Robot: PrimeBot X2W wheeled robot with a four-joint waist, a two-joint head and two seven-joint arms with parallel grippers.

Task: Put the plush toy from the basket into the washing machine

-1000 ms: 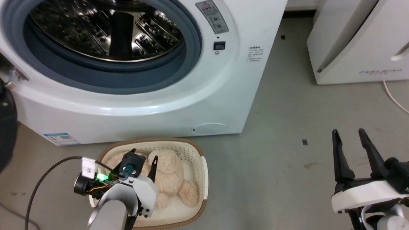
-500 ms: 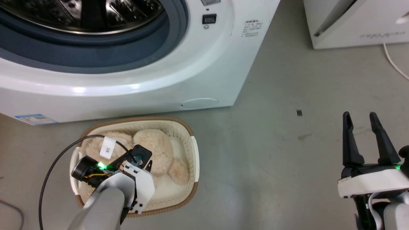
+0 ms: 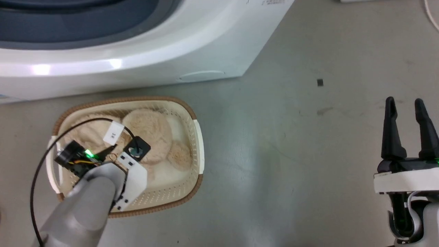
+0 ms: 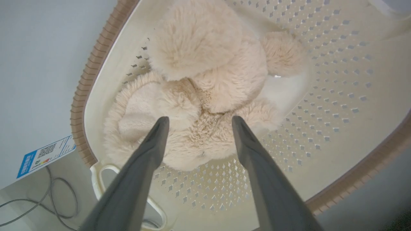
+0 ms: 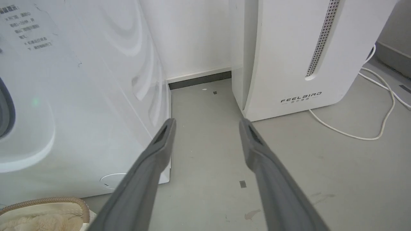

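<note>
The cream-beige plush toy (image 3: 152, 132) lies in the oval cream basket (image 3: 196, 137) on the floor, just in front of the white washing machine (image 3: 137, 61). My left arm reaches down into the basket from above. In the left wrist view my left gripper (image 4: 199, 119) is open, its two dark fingers straddling the middle of the plush toy (image 4: 208, 77) a little above the fur. The basket's perforated wall (image 4: 337, 80) curves round the toy. Off to the right, my right gripper (image 3: 404, 101) hangs open over bare floor with nothing in it; the right wrist view has the gripper (image 5: 207, 121) beside the washing machine (image 5: 80, 96).
A white FEELBIRD appliance (image 5: 289, 64) stands right of the washer, with a white cord (image 5: 353, 134) trailing on the floor. A black cable (image 3: 37, 164) loops from my left wrist. A grey cable (image 4: 32, 199) lies near the basket handle. Grey floor (image 3: 274, 154) separates the basket and the right arm.
The head camera has tilted down, so the washer's drum has left the picture. My left gripper has gone lower into the basket over the toy. The right gripper stays open.
</note>
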